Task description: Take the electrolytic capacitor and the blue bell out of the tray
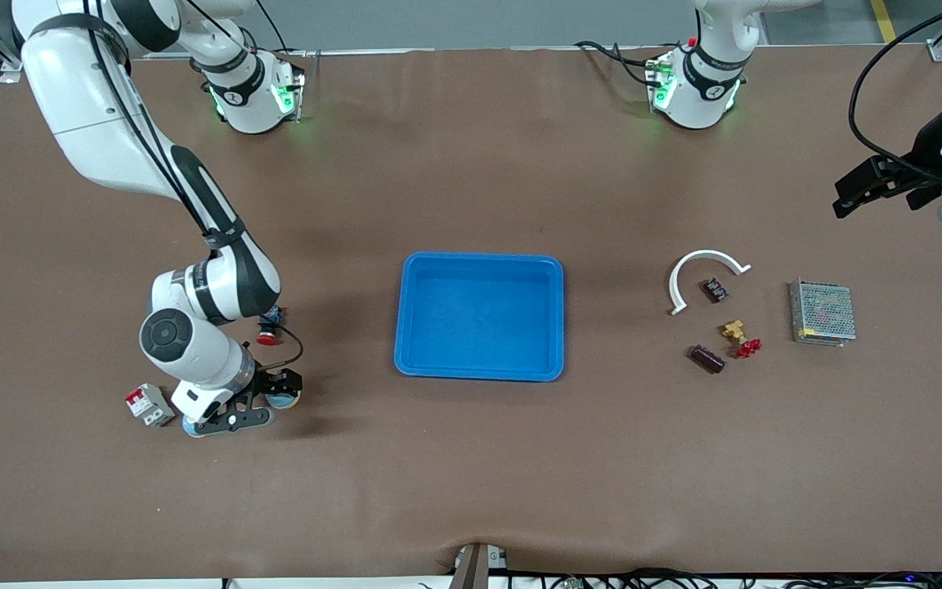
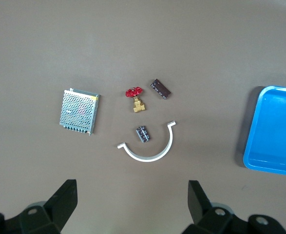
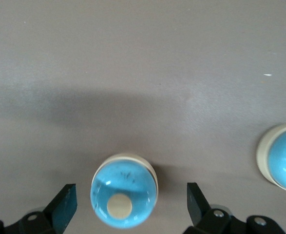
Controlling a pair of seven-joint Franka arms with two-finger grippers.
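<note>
- Down at the right arm's end of the desk, the right claw sits low over a blue dome bell, its fingers spread wide on either side of the dome without touching it.
- That bell has a cream rim and a cream button on top, and it rests on the desk between the open fingers.
- A second blue bell stands near the first; in the front view it shows as a blue edge at the claw's end nearest the red-and-white breaker.
- A small red-topped part lies under the right arm's wrist, farther from the front camera than the claw.
- The blue tray sits in the middle of the desk.
- Toward the left arm's end, a white curved strip arcs around one dark capacitor that lies inside its bend.
- Another dark capacitor lies nearer the front camera, just beside a brass valve with a red handle.
- A perforated metal power supply lies closer to the left arm's end of the desk than the valve.
- The left claw waits up in the air at the left arm's end of the desk, fingers wide apart and holding nothing; its wrist view looks down on the strip, both capacitors, the valve and the power supply.
</note>
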